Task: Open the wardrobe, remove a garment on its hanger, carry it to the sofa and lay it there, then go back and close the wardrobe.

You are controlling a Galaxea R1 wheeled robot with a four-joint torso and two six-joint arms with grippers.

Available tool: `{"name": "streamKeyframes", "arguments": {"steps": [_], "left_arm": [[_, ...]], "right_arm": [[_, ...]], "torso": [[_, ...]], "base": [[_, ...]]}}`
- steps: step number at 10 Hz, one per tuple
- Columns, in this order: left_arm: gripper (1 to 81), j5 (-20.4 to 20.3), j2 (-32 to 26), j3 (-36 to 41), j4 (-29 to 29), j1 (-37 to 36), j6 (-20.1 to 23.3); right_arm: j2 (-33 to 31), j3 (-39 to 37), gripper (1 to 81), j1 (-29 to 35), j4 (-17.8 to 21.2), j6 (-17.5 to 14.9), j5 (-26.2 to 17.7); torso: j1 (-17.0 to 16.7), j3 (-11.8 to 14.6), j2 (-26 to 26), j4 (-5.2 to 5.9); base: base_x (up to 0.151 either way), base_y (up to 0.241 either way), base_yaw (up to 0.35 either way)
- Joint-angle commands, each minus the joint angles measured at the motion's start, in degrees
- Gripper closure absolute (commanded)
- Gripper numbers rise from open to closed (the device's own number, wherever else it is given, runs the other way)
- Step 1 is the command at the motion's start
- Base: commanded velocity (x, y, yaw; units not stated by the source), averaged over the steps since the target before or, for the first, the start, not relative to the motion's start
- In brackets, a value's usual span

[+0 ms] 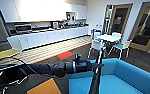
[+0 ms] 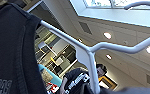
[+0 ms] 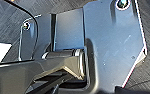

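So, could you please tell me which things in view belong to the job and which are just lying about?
Belonging to the job:
- blue sofa
- black shirt
- pale hanger carrying it

Just lying about:
- white chairs round the small table
- kitchen counter
- orange floor patches

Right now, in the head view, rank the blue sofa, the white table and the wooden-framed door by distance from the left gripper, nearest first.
1. Blue sofa: just beside the left gripper, lower right.
2. White table: ahead, right, among white chairs.
3. Wooden-framed door: behind the table, far wall.
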Motion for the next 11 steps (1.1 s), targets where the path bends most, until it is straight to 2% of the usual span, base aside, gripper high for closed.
{"name": "streamKeyframes", "arguments": {"steps": [1, 11], "left_arm": [[81.1, -2.4, 0.3, 1.3, 2.2, -8.8, 0.7], [81.1, -2.3, 0.2, 1.2, 2.3, -8.6, 0.7]], "right_arm": [[0.8, 0.5, 1.0, 2.1, 0.1, -0.3, -3.5], [0.8, 0.5, 1.0, 2.1, 0.1, -0.3, -3.5]], "torso": [[0.0, 0.0, 0.0, 0.00], [0.0, 0.0, 0.0, 0.00]], "base": [[0.000, 0.000, -0.155], [0.000, 0.000, -0.155]]}}
